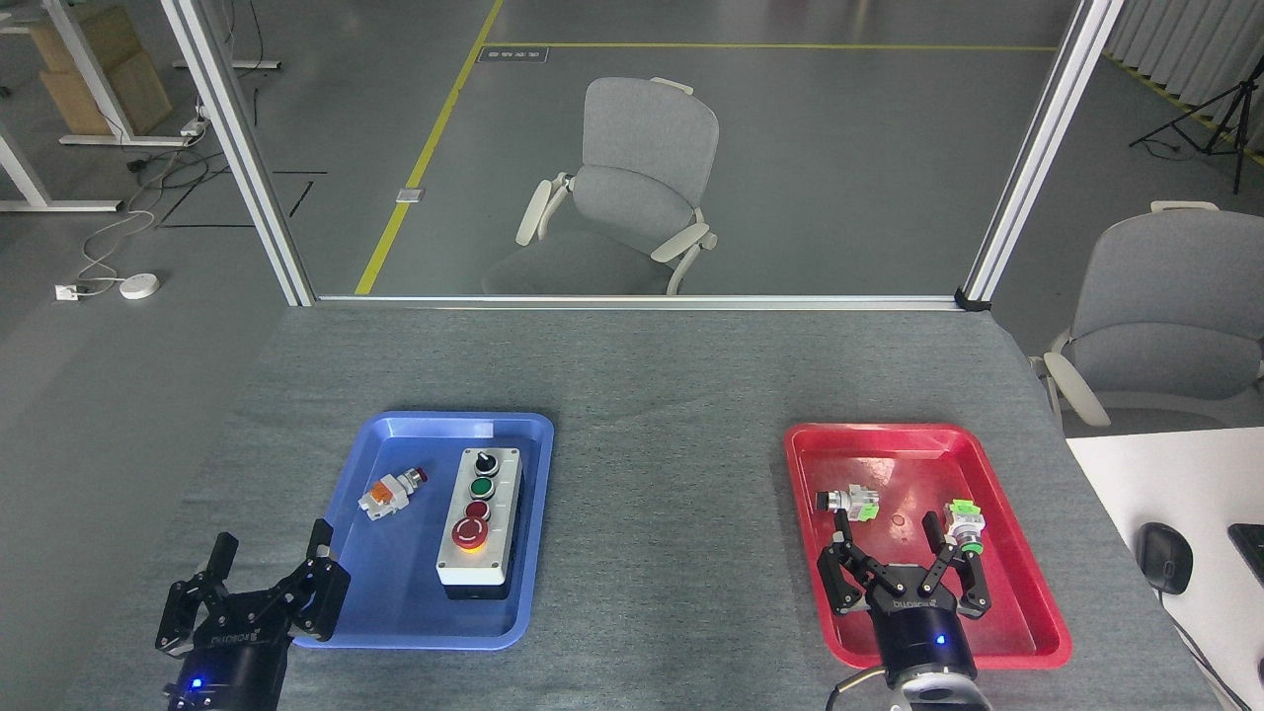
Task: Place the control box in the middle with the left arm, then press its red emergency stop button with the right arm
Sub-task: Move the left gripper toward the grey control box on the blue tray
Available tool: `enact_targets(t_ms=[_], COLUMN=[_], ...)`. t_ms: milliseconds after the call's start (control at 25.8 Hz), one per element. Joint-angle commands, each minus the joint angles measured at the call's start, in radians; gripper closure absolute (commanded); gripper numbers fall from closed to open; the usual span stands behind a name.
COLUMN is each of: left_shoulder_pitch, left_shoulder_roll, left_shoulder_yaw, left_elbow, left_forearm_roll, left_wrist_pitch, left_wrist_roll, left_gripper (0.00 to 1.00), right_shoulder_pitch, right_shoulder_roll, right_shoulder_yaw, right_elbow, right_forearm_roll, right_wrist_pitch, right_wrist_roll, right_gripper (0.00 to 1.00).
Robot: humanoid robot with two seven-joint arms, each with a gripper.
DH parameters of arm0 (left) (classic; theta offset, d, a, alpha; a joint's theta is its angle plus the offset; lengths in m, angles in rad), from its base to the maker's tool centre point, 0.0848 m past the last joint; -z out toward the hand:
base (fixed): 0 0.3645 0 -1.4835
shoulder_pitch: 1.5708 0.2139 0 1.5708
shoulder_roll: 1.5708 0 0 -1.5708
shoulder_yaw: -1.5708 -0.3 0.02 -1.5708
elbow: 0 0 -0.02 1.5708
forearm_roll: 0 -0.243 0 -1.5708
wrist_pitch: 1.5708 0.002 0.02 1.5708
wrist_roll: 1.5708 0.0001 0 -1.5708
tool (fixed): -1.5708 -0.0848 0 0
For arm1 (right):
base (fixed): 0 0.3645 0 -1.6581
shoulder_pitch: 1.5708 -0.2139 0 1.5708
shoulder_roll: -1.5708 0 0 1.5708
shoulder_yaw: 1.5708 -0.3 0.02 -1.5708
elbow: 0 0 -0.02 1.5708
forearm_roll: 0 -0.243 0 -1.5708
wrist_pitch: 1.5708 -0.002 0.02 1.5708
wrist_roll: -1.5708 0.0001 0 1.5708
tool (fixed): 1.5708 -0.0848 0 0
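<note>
While the control box [480,524] sits in the blue tray [395,612] near the table's front left, both the left claw [271,561] and the right claw [886,544] are wide apart, holding nothing.

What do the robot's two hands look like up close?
Both are alike: the left gripper and right gripper each have two black, jointed metal fingers on a round black wrist with pale lettering and a small blue light. A beige cable loops by the right wrist.
</note>
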Motion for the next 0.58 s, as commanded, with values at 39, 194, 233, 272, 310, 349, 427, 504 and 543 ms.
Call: enact_targets(t_ms=[39,194,233,272,310,349,427,504,543], left_shoulder_pitch=[0.015,0.035,0.035,0.035,0.034,0.034,0.034,0.034,0.034], left_shoulder_roll=[-0.024,-0.052,-0.066,-0.08,-0.086,-0.087,-0.086,-0.087,-0.089], left_shoulder_yaw=[-0.004,-0.071,-0.088,-0.11,-0.137,-0.173,-0.235,-0.284,-0.304], left_elbow=[0.012,0.003,0.003,0.004,0.008,0.009,0.008,0.004,0.004], left_forearm_roll=[-0.001,-0.014,-0.018,-0.026,-0.04,-0.058,-0.096,-0.136,-0.149], left_wrist_pitch=[-0.006,0.022,0.044,0.079,0.123,0.169,0.26,0.335,0.361], left_wrist_roll=[0.006,0.006,0.004,0.004,0.003,0.004,0.004,0.004,0.003], left_gripper=[0.01,0.01,0.01,0.01,0.01,0.01,0.01,0.01,0.01], right_shoulder_pitch=[-0.001,-0.001,-0.001,-0.001,-0.001,-0.001,-0.003,-0.017,-0.021], right_shoulder_roll=[0.0,0.0,-0.001,-0.003,-0.003,-0.001,-0.001,-0.001,0.0], right_shoulder_yaw=[0.0,0.0,0.0,0.0,0.0,0.0,0.0,0.0,0.0], right_elbow=[0.004,0.004,0.002,0.002,0.002,0.001,-0.005,-0.004,-0.004], right_forearm_roll=[0.0,0.002,0.002,0.002,0.002,0.003,0.006,0.006,0.008], right_wrist_pitch=[0.0,0.005,0.01,0.013,0.016,0.022,0.023,0.023,0.022], right_wrist_roll=[-0.001,0.001,0.001,0.001,0.002,0.006,0.006,0.006,0.006], right_gripper=[0.04,0.04,0.04,0.04,0.04,0.04,0.04,0.04,0.04])
